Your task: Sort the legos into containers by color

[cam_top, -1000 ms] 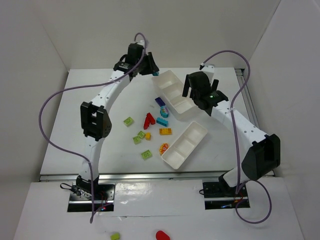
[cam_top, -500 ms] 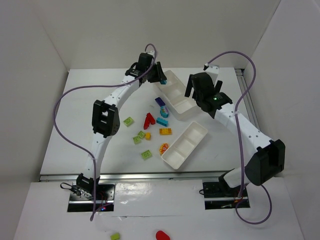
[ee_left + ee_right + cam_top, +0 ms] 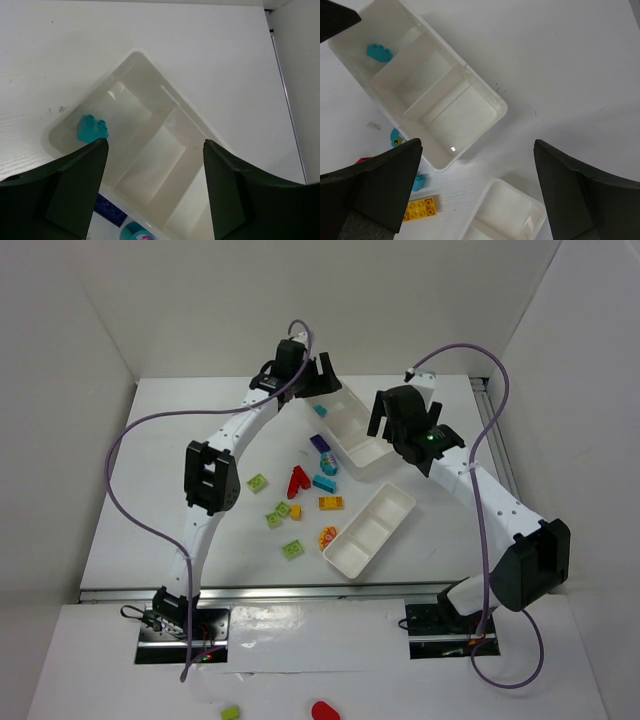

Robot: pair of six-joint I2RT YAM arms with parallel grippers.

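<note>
Far tray (image 3: 347,427) diagonal (teal brick (image 3: 320,410) inside)

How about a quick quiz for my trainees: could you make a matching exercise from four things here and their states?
Things:
1. far container
2. near container
3. long orange-yellow lego
4. left gripper

States:
a. all compartments look empty
b. jaws open above a container
c. one teal lego in its end compartment
d. lies between the two containers

Pairs: 1-c, 2-a, 3-d, 4-b.
</note>
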